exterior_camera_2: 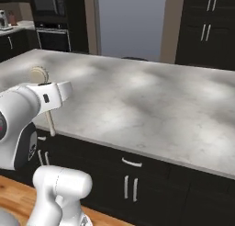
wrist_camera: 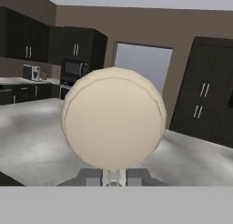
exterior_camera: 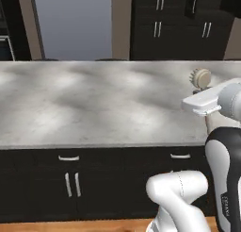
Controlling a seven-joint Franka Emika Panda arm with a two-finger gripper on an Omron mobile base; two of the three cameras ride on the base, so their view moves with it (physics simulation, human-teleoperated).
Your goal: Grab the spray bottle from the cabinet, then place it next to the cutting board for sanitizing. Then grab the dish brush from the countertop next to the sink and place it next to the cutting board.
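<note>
One slim cream-headed dish brush (wrist_camera: 113, 123) I hold pinched in my gripper (exterior_camera: 203, 90), upright, head topmost; veined white-grey marble countertop (exterior_camera: 94, 103) beneath; black-brown cabinet (exterior_camera: 181, 26) behind.

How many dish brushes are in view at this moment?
1. The dish brush is held in the shut hand, raised above the countertop. Others may be outside these views.

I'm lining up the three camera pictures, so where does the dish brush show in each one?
Left base view: the dish brush is at the right edge, its round head just above the white hand.
Right base view: its head is at the left, with the handle hanging down past the hand.
Hand view: its cream head sits large in the centre.
Shared landmark: the marble countertop.
</note>
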